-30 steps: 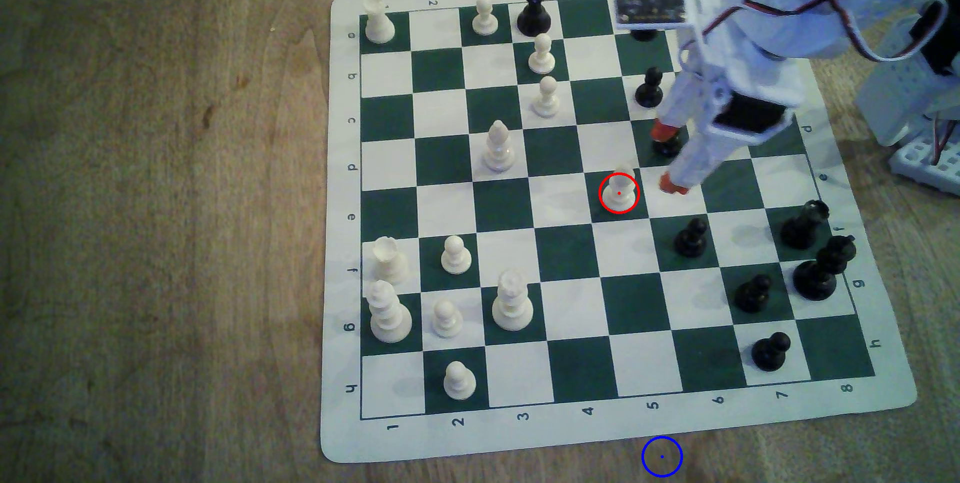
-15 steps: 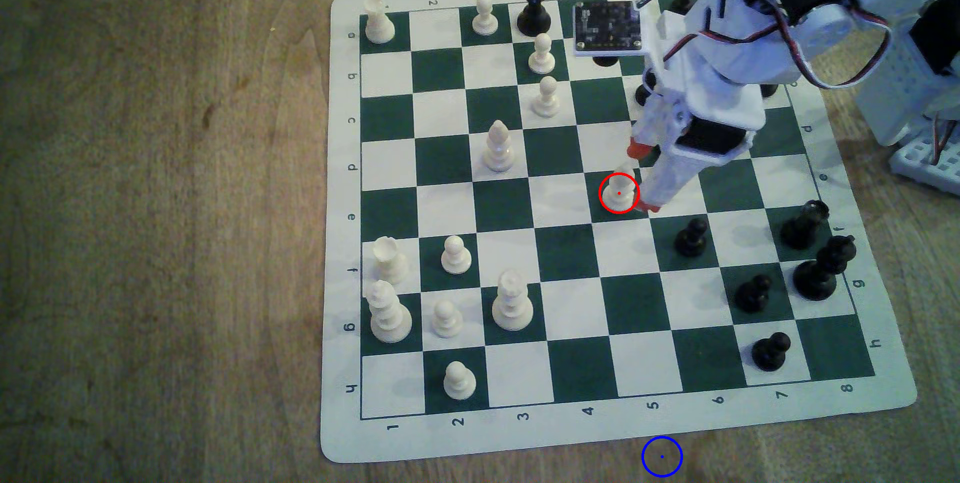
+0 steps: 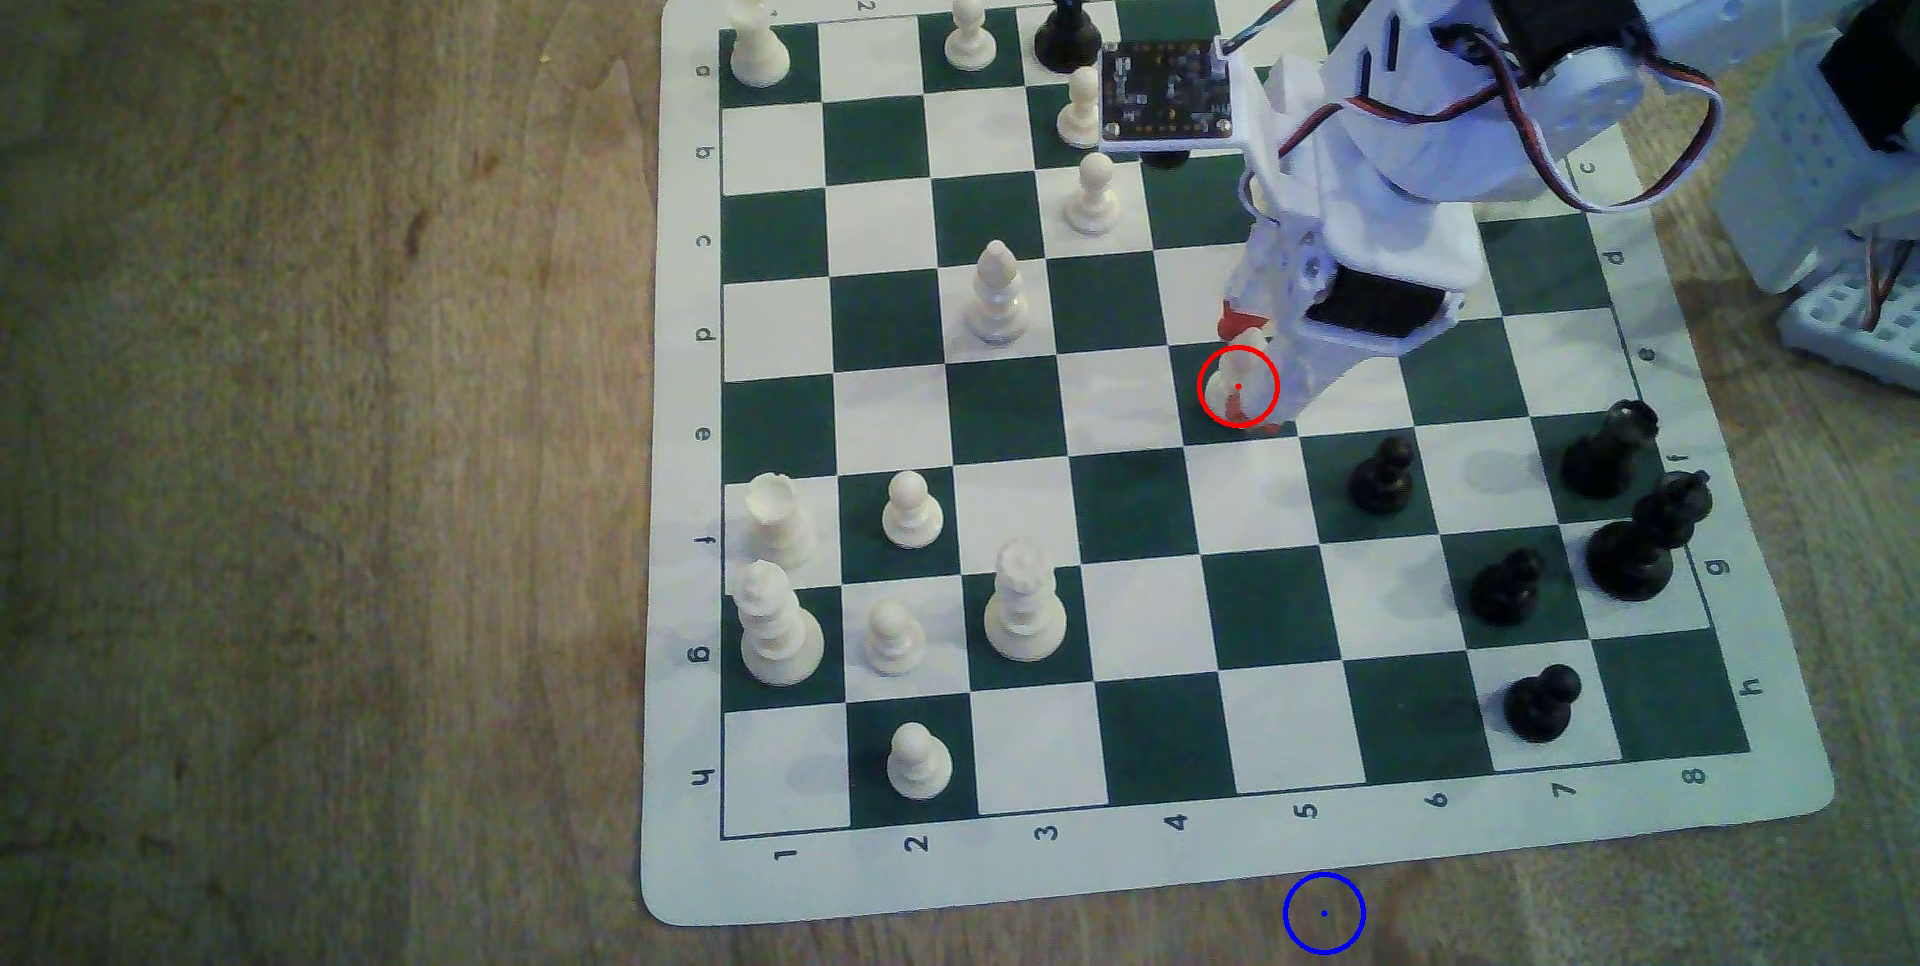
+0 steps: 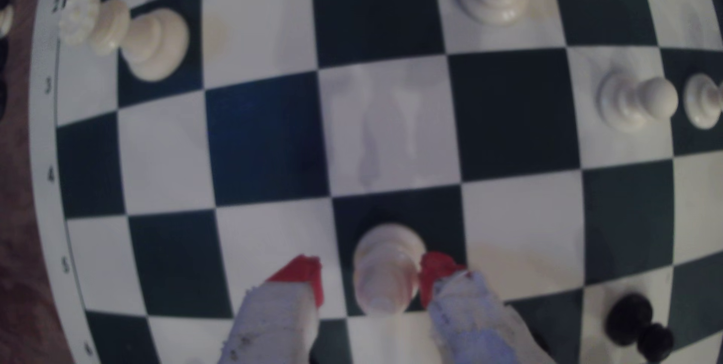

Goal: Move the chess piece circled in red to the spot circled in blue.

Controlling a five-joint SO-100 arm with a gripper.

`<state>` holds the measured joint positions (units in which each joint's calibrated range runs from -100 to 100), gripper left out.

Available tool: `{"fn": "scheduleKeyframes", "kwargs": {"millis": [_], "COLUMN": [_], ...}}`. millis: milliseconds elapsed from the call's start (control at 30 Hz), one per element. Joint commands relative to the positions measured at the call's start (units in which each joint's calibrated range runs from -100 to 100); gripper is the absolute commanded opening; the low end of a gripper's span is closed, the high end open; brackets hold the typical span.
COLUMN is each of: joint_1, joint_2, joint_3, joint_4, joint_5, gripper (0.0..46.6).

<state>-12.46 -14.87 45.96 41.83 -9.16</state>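
The gripper (image 4: 369, 282) is now straddling the circled white pawn (image 4: 387, 266): a second ago its red-tipped fingers (image 4: 303, 274) were hanging over the neighbouring squares toward the exterior view's right, and since then the arm has been sliding across and sinking until one tip sits on either side of the piece. In the wrist view the jaws are standing apart, one tip just touching the pawn's flank while the other is leaving a clear gap, so nothing is being squeezed yet. That suggests the reach is finishing and the closing of the fingers is the step now due. The pawn (image 3: 1238, 374) itself is standing upright on its green square inside the red ring, unmoved, a small cream piece with a ball head, narrow neck and flared round base, slightly glossy. Farther off, the blue-ringed spot (image 3: 1324, 913) is lying on bare wooden tabletop (image 3: 312, 405) just past the near edge of the chess mat (image 3: 1039, 883), well apart from the pawn, with a few empty squares in between along that line. A black pawn (image 3: 1384, 478) is standing near the gripper's path, which I judge worth lifting clear of.
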Motion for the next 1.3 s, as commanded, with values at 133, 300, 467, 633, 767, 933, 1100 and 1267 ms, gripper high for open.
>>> {"fn": "scheduleKeyframes", "kwargs": {"millis": [133, 300, 467, 633, 767, 933, 1100, 1267], "joint_1": [-0.25, -0.72, -0.95, -2.98, -7.21, -17.30, -24.96, -27.47], "joint_2": [-1.26, -1.00, -3.12, -9.15, -12.04, -11.27, -6.60, 1.88], "joint_3": [-4.98, -4.98, -4.98, -6.61, -9.60, -13.95, -19.75, -26.01], "joint_4": [0.51, 0.51, 2.48, 6.65, 8.37, 9.44, 8.45, 6.32], "joint_5": [0.15, 0.29, 0.29, -0.83, -3.32, -6.94, -7.57, -6.40], "gripper": [5.9, 1.0, 0.4, 0.4, 0.5, 0.7, 1.1, 1.3]}}
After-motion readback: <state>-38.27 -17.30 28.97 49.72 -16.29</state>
